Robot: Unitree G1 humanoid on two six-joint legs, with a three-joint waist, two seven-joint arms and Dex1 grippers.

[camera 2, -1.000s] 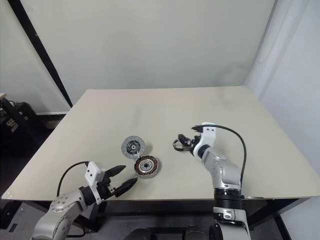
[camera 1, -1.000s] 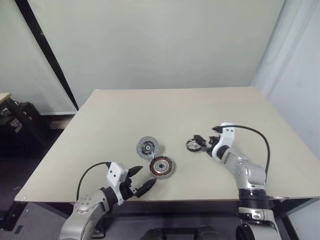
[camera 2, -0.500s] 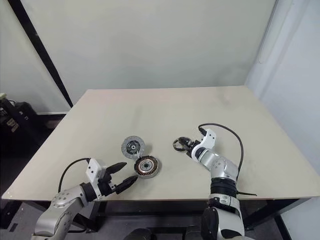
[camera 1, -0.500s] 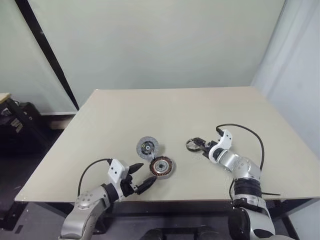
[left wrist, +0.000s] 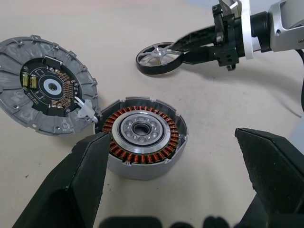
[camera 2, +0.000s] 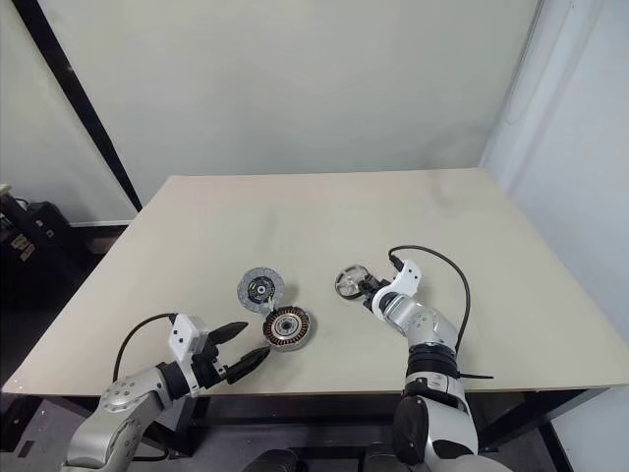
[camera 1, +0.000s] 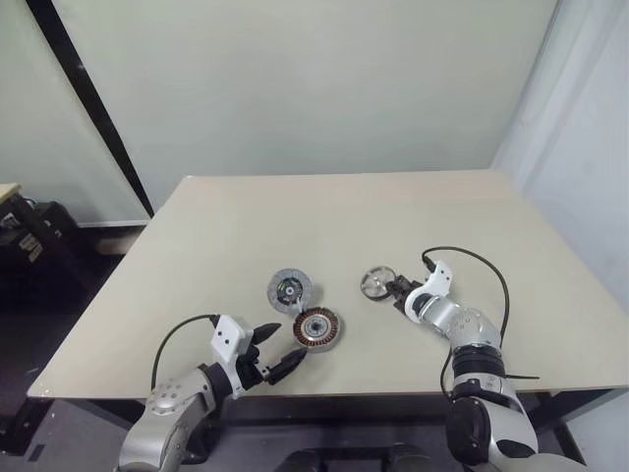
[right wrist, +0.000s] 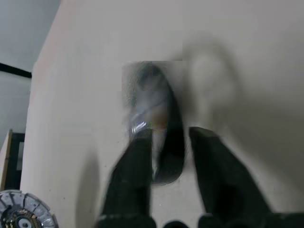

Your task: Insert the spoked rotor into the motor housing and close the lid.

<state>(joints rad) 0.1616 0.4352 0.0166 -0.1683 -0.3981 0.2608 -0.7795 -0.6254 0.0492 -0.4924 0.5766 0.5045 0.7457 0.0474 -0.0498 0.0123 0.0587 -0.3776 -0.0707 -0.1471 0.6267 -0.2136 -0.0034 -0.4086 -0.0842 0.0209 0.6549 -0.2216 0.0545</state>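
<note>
Left wrist view looks straight into the motor housing (left wrist: 142,137), which sits open side up in the lower middle of the frame: a ring of copper-orange windings runs round inside its dark wall, with a pale metal bearing seat and a dark hole at the centre. Nothing else lies in it. Touching it at the upper left is the lid (left wrist: 46,90), lying flat with its dark inner face up, small electronic parts showing on that face and a little white connector at the edge nearest the housing.

In the upper middle of the same frame the spoked rotor (left wrist: 159,58) is held nearly flat, its axle line running nearly upright. The right pincer (left wrist: 183,49) reaches in from the upper right and pinches the rotor's rim between its two black fingers; the right wrist view shows those fingers on either side of the rim, though blurred. The left pincer (camera 1: 278,350) sits at the lower left of the left eye view, spread wide, holding nothing, its tips just short of the housing.

The housing and lid rest on a plain beige surface (camera 1: 324,216), with the rotor held just above it. Behind it is a pale green wall (camera 1: 295,88) with a black diagonal bar (camera 1: 88,98) at the upper left.
</note>
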